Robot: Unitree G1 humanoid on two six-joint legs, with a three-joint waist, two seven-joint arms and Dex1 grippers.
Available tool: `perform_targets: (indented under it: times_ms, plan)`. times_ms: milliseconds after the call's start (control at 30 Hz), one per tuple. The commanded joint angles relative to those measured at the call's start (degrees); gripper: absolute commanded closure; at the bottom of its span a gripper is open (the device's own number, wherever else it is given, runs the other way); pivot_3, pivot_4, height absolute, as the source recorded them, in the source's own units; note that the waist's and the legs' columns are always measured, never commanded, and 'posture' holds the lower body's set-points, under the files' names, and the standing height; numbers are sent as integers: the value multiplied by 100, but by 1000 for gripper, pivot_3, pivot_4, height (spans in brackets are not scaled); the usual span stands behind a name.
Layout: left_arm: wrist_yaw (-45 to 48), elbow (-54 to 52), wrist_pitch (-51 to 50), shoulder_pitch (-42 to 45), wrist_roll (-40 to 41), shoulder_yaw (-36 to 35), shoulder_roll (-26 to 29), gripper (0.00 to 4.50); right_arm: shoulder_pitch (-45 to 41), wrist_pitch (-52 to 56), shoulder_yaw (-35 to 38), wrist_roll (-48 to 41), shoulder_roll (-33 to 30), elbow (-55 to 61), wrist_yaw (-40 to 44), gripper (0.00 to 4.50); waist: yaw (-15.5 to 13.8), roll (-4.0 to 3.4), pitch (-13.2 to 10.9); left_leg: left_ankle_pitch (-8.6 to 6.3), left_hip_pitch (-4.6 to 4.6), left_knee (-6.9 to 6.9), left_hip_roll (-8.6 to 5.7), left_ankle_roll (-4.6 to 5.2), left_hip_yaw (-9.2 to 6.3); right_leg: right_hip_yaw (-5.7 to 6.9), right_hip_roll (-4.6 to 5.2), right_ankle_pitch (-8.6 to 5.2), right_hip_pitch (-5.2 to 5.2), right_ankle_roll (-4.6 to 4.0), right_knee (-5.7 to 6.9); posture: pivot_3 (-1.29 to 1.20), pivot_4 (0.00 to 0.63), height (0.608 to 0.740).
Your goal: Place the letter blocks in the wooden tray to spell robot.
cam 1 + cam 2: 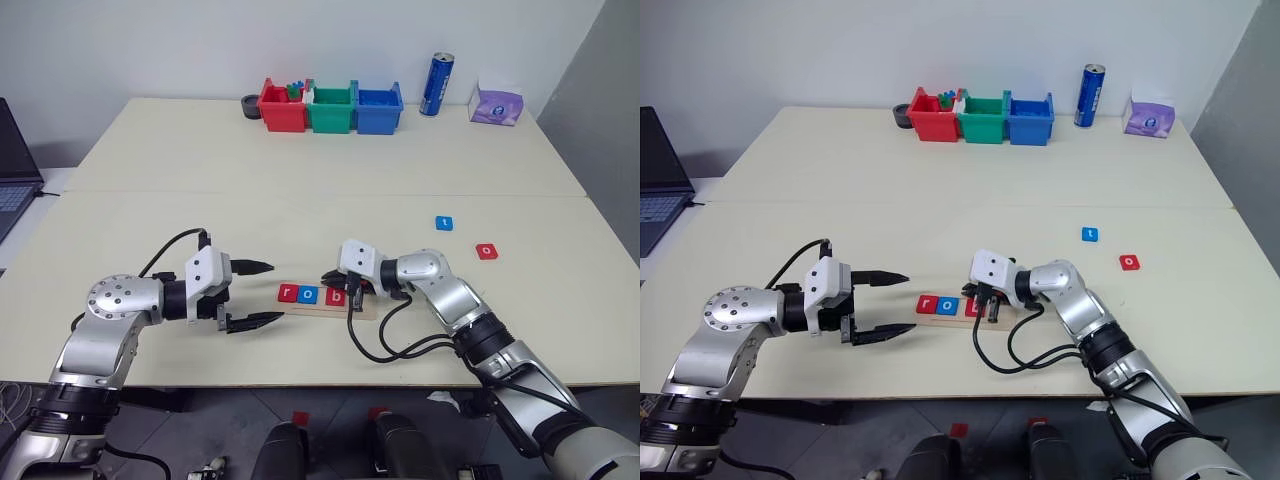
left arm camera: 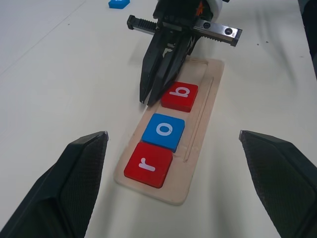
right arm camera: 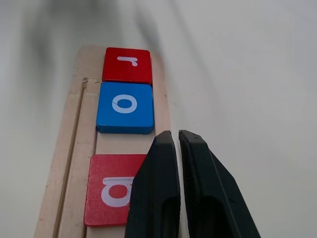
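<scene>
The wooden tray (image 2: 204, 111) lies near the table's front edge. Three letter blocks sit in it in a row: red "r" (image 2: 148, 164), blue "o" (image 2: 164, 131) and red "b" (image 2: 180, 96), with a small gap before the "b". My right gripper (image 3: 173, 135) is shut and empty. Its tips rest at the tray's far edge beside the "b". My left gripper (image 1: 276, 291) hangs open and empty just left of the tray. A blue "t" block (image 1: 444, 223) and a red "o" block (image 1: 487, 251) lie loose on the table to the right.
Red (image 1: 283, 108), green (image 1: 331, 110) and blue (image 1: 379, 110) bins stand at the table's back edge, next to a blue can (image 1: 437, 84) and a purple tissue pack (image 1: 495, 104). A laptop (image 1: 14, 175) sits off the left side.
</scene>
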State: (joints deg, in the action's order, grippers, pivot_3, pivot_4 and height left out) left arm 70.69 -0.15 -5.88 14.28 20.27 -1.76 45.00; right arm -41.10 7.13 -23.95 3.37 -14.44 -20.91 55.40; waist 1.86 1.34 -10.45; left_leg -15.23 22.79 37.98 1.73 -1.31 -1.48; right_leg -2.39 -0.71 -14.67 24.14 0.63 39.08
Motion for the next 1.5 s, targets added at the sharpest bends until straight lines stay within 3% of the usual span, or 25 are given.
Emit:
perform_targets:
  times_ms: [33,300,533,633,767,1000,1300,1500]
  plan:
    - [13,-77,1,83,51,-89,62,0,32,38,-2,-61,36,339,90,4241,-1,0,0,0,0,0,0,0,0,1,0,0,0,0,0,0,150,740]
    - [19,-83,-8,77,45,-77,62,0,-141,222,330,-166,-10,210,-47,4241,-2,0,0,0,0,0,-1,0,1,0,0,0,0,0,0,0,150,740]
    - [36,-403,-141,-161,142,-33,12,0,332,1434,857,-722,-1062,1482,520,4241,-29,0,0,0,3,1,-3,0,0,1,10,0,-2,0,-3,0,150,740]
    - [-74,-444,-205,-133,168,-55,-80,0,685,2345,1348,-1101,-1522,2241,456,3687,-33,-1,0,0,5,0,-4,0,-4,4,11,0,-3,0,-4,0,150,740]
    - [-379,-602,-439,-47,259,-58,-309,0,1013,3329,1970,-1320,-1818,2991,-121,2303,-22,-1,0,0,3,1,-6,0,-1,2,9,0,-2,1,-1,0,150,740]
    - [-1380,-795,-740,331,-16,341,-1211,0,1450,4429,2731,-875,-1206,3738,-2296,12,-14,1,1,0,2,1,-5,0,-1,-5,2,0,-4,2,0,0,150,740]
    - [-2061,-1033,-1075,822,-171,956,-2114,0,2126,4821,3481,-402,-557,3974,-4197,12,-23,1,2,1,5,2,-12,-1,2,-11,7,1,-4,3,-2,0,150,740]
    - [-2112,-892,-1004,982,-296,1269,-2447,0,2355,4563,3906,-468,-430,3812,-4613,12,-1,-1,3,1,3,1,-13,-1,5,-13,5,1,-4,4,-1,0,150,740]
